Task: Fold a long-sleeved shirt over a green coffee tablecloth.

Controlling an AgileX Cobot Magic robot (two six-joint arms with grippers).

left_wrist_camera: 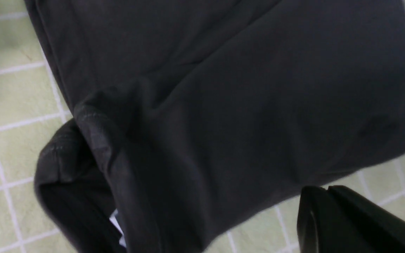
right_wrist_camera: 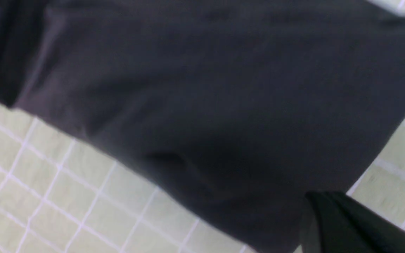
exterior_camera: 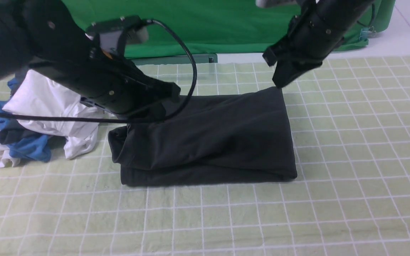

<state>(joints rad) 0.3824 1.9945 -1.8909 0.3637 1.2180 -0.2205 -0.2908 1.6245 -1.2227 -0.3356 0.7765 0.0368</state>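
Note:
The long-sleeved shirt point(exterior_camera: 212, 138) point(left_wrist_camera: 241, 88) point(right_wrist_camera: 206, 88) lies folded into a thick black rectangle on the green coffee tablecloth point(exterior_camera: 351, 142) point(left_wrist_camera: 12, 98) point(right_wrist_camera: 65, 182); a rolled cuff or collar bulges at its left end. My left gripper point(exterior_camera: 173, 93) point(left_wrist_camera: 323, 188) hovers over the shirt's far left part, jaws shut together with nothing between them. Just above the shirt's far right corner hangs my right gripper point(exterior_camera: 279, 83) point(right_wrist_camera: 315, 195), shut and blurred, with no cloth seen in it.
A heap of white and blue garments point(exterior_camera: 41, 106) lies left of the shirt, under my left arm. A plain deep-green backdrop point(exterior_camera: 208, 25) stands behind the table. A black cable point(exterior_camera: 193, 71) loops off the left arm.

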